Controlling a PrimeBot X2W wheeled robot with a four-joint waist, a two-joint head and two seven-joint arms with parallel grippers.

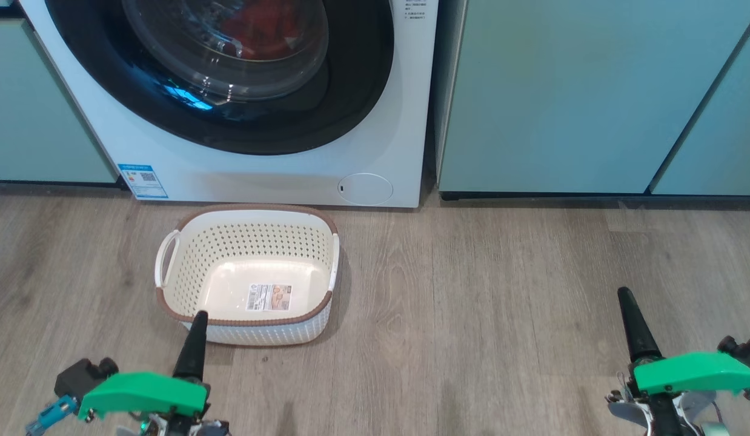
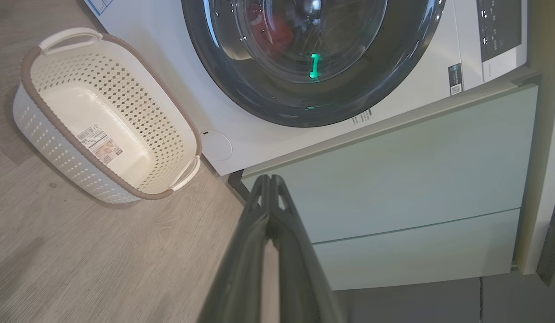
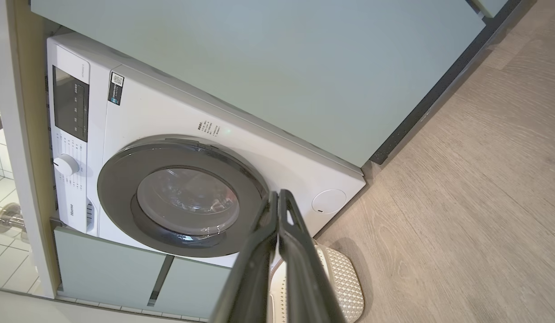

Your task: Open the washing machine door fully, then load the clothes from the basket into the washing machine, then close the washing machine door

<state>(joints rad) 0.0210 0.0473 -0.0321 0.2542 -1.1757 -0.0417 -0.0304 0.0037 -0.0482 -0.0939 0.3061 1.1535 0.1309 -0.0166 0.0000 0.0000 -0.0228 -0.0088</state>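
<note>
Head view reads to me as job done: clothes (image 1: 257, 27) sit red behind the shut washing machine door (image 1: 229, 72), basket (image 1: 254, 242) empty at its 6 o'clock, left gripper (image 1: 199, 317) and right gripper (image 1: 624, 294) pressed together empty, so I'd just hold off

The grey wood-plank floor (image 1: 502, 303) carries the cream-white basket (image 1: 260, 332), upright with its labelled bottom showing, just in front of the white washing machine (image 1: 260, 175), which stands along the floor's far edge between pale teal cabinets (image 1: 563, 91).
</note>
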